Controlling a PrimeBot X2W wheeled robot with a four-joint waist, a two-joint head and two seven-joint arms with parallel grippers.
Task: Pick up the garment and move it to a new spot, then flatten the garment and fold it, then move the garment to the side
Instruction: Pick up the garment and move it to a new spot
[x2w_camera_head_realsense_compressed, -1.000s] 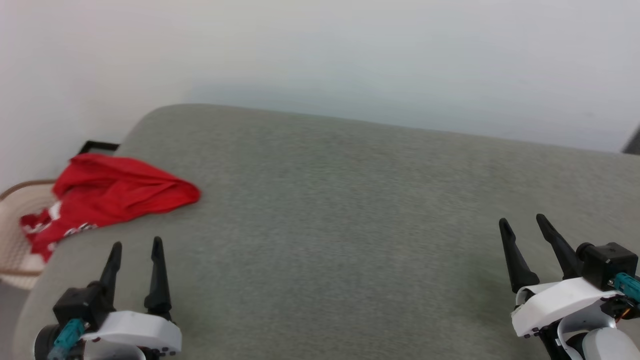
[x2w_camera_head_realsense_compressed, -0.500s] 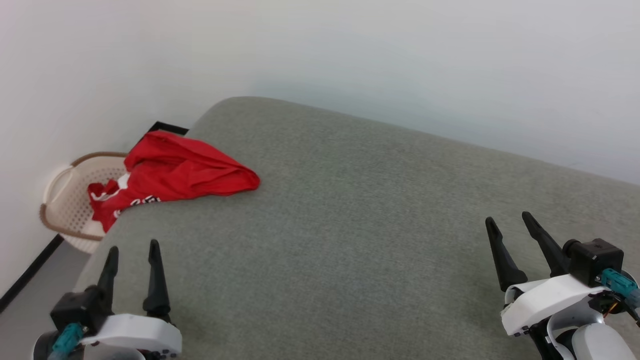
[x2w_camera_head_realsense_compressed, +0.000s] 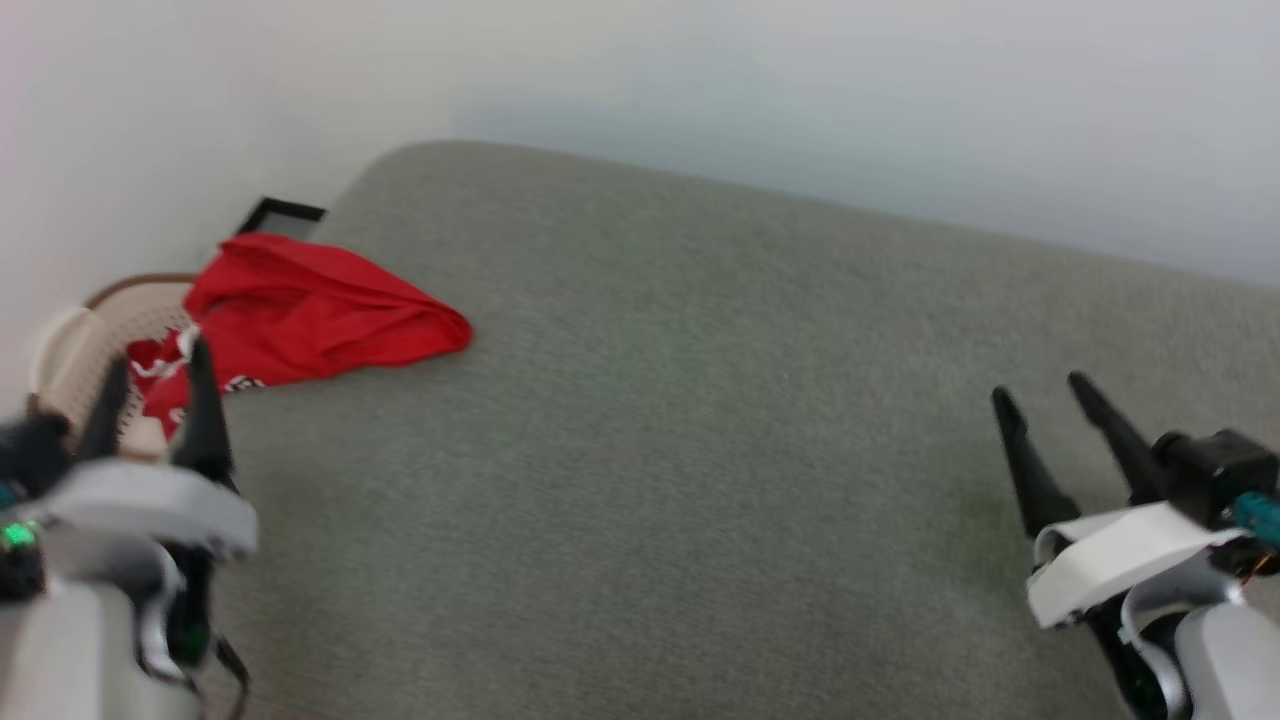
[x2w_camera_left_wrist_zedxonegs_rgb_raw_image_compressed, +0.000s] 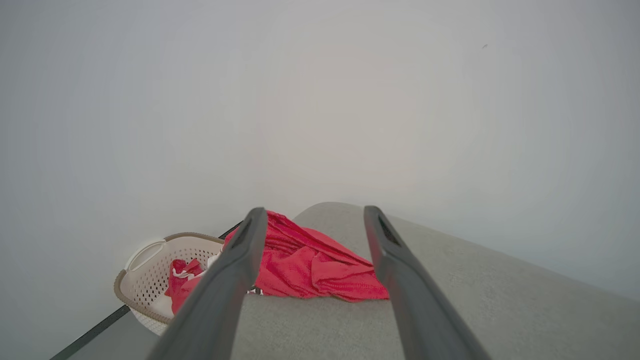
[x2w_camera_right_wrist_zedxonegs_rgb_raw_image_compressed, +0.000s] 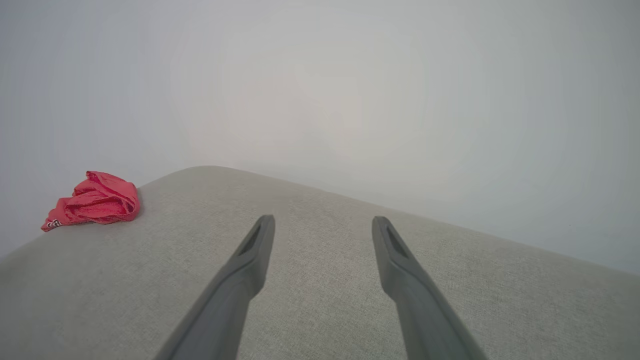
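Note:
The garment is a crumpled red jersey lying at the far left edge of a grey cushioned surface, part of it hanging over into a basket. It also appears in the left wrist view as the garment and, small, as the garment in the right wrist view. My left gripper is open, raised at the lower left, just short of the garment, nothing between its fingers. Low at the right, my right gripper stands open and empty above the surface, far from the garment.
A cream perforated laundry basket with a brown rim stands on the floor beside the surface's left edge, seen also as the basket. A pale wall runs close behind the surface. A black skirting strip lies at the wall's foot.
The head camera has shifted. My left gripper has risen and moved toward the garment at the left. The right gripper has moved slightly, at the same height. The garment lies as before.

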